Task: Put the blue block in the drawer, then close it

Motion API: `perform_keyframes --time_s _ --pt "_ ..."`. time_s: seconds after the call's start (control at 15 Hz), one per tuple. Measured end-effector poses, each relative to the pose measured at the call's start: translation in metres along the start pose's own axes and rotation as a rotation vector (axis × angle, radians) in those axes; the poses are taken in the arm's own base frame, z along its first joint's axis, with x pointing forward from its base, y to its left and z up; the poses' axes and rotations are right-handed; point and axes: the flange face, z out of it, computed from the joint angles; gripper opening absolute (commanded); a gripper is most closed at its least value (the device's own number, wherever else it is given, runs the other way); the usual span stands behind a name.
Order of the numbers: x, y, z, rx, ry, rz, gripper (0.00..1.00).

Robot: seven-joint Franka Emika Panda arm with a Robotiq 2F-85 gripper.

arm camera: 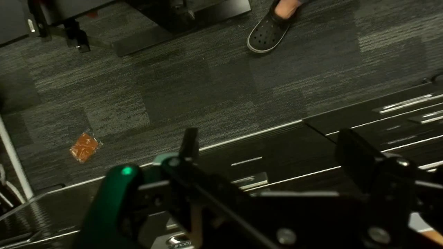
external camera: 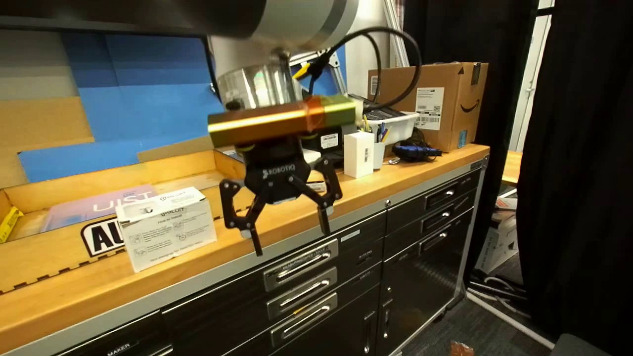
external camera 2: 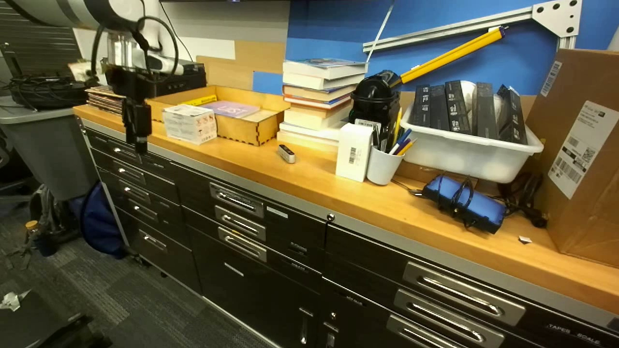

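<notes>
Well, in an exterior view the gripper (external camera: 291, 242) gapes empty mid-frame, held high perhaps to clear the wide drawers (external camera: 252, 301), shut below. In an exterior view their handles (external camera 2: 240, 224) sit left of centre. The wrist view shows floor (arm camera: 207, 86); I spot no blue block, possibly stowed inside.

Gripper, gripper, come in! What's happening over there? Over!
Gripper open, empty. Blue block not in sight. Drawers look shut. Printed white box might get bumped.

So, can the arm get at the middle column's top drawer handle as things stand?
Probably yes: the gripper hangs open, higher than the handle, and both exterior views show no loose object between them; the exact distance I can't judge.
</notes>
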Motion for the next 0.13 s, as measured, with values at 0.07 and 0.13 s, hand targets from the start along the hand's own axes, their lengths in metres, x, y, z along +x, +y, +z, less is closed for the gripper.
perform_keyframes --time_s 0.07,0.13 --pt "-0.011 0.005 -0.018 0.031 -0.006 -0.012 1.0" --pt "-0.017 0.009 -0.029 0.043 0.006 -0.015 1.0"
